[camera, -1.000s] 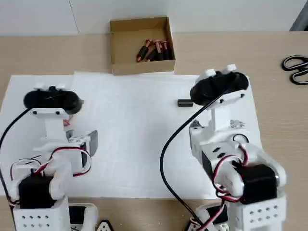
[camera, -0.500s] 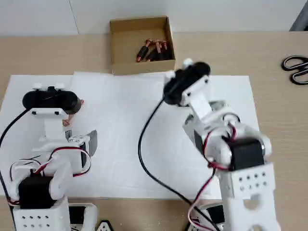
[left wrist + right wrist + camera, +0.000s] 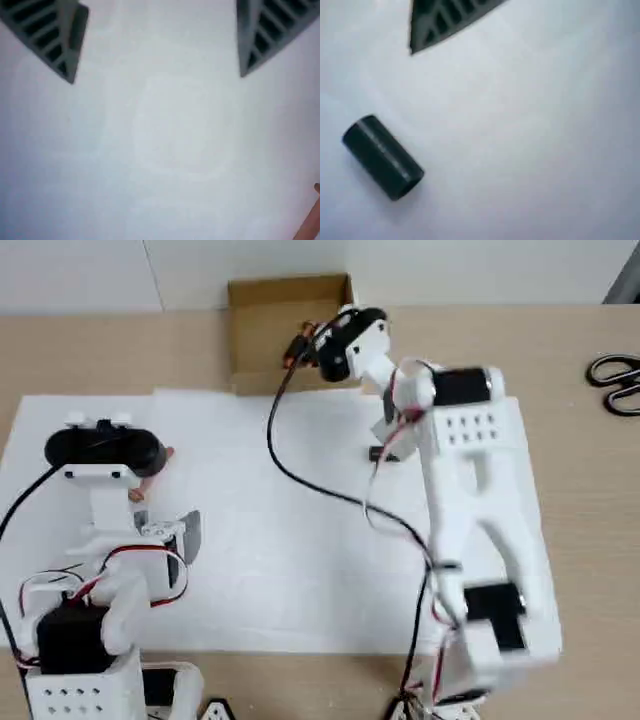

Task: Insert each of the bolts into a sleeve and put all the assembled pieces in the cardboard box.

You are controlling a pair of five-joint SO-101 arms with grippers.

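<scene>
High view: the box holds assembled pieces. The right arm stretches to its front corner, beside a sleeve on the sheet.
Left wrist view: the left gripper hangs spread over the sheet, with a bolt nearby.
Right wrist view: the sleeve lies near the right gripper; I cannot tell whether that gripper is spread.

No readable text in any view.
No letters, numbers, labels or signs can be made out on the cardboard box, on the dark sleeve or on the white sheet spread over the table.
</scene>
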